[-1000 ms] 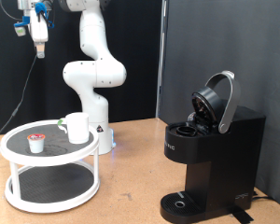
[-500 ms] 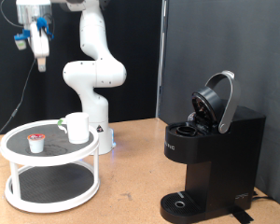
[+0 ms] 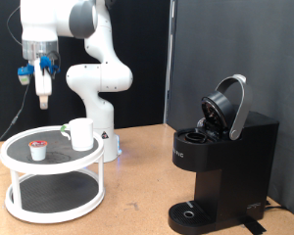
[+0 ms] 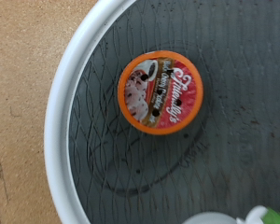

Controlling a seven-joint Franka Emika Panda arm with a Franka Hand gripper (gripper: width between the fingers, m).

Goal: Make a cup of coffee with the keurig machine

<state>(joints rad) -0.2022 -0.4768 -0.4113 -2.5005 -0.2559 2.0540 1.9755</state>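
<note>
The cup (image 3: pixel 80 133) stands upright on the top shelf of the round white two-tier stand (image 3: pixel 51 164), at the exterior view's left; it sits toward the right-hand part of that shelf, and I cannot make out which way its handle points; just to its left on the same shelf, near but apart from it, lies the pod (image 3: pixel 37 150), white-bodied with a red top; in the wrist view the pod (image 4: pixel 160 91) shows its round printed foil lid face-up, close inside the shelf's white rim (image 4: pixel 63 121), so its axis runs straight up and down; a sliver of white with a green bit at that picture's edge may be the cup, though too little shows to tell.

The gripper (image 3: pixel 42 96) hangs high over the left part of the stand, well clear of the shelf, fingers pointing down; the pod lies almost straight beneath it, while the cup is off to the right of that line; the wrist view looks squarely down onto the pod, which I judge to be the nearer thing to the gripper; no fingers show in the wrist view and the exterior view is too small, so I cannot tell whether the jaws are wide or narrow; nothing is seen between them.

Far to the right, well apart from the stand, the keurig machine (image 3: pixel 225 157) stands with its hinged lid raised; its drip base carries no cup.
</note>
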